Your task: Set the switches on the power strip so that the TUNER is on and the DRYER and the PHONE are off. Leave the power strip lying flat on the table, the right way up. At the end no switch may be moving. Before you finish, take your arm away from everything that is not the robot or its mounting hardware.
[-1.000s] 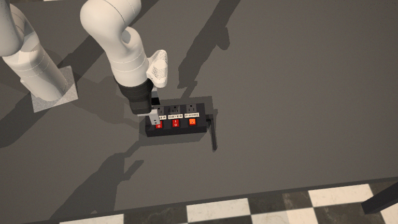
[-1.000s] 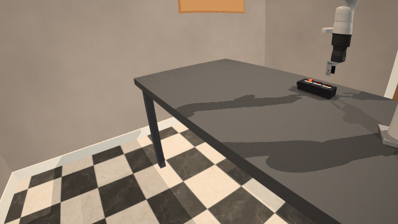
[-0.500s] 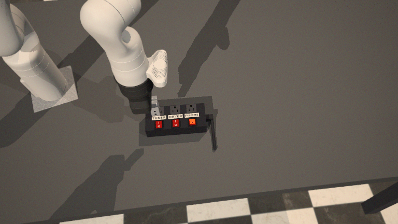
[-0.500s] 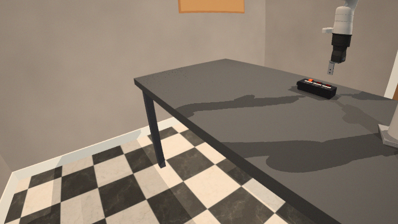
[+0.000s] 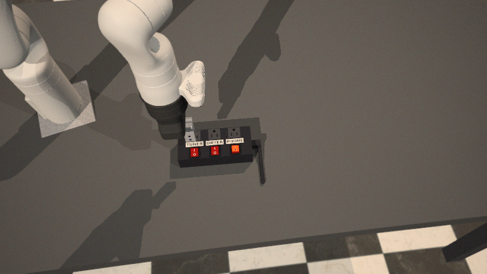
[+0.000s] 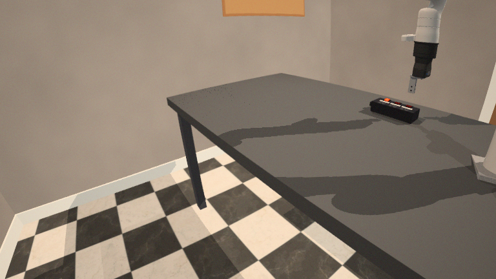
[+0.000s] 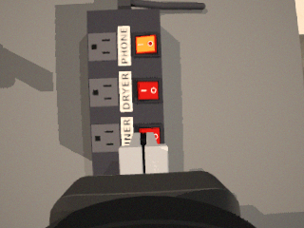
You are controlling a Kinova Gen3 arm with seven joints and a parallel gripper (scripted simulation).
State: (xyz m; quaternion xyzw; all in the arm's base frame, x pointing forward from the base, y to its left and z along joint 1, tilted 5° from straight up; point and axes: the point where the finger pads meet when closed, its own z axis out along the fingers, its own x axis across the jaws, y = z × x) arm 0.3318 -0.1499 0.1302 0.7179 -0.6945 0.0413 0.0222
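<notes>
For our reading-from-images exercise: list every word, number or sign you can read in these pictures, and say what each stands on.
"TUNER": white label on the power strip, above its left switch; the tool partly hides it in the wrist view.
"DRYER": white label above the middle switch.
"PHONE": white label above the right, brighter orange switch.
"I" and "O" marks: on the TUNER and DRYER rockers.
PHONE rocker's marks: "I" and "O" too.
</notes>
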